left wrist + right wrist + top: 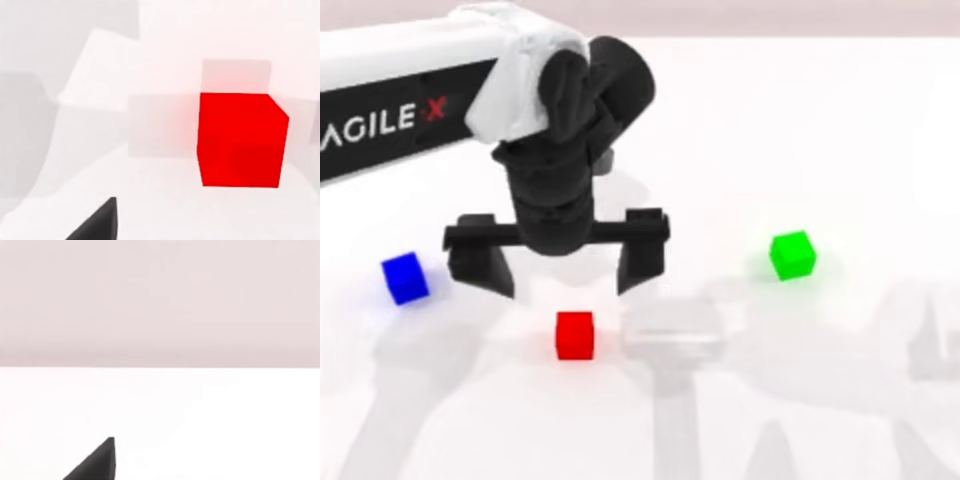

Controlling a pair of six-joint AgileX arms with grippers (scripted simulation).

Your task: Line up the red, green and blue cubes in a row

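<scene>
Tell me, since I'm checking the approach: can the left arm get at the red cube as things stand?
Probably yes. The left gripper hangs open near the red cube, nothing lies between them, and the blue cube and green cube sit well aside.

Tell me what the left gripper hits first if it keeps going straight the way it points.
Probably the red cube: the open left gripper points down at the table, the cube just ahead, though depth is unclear.
</scene>
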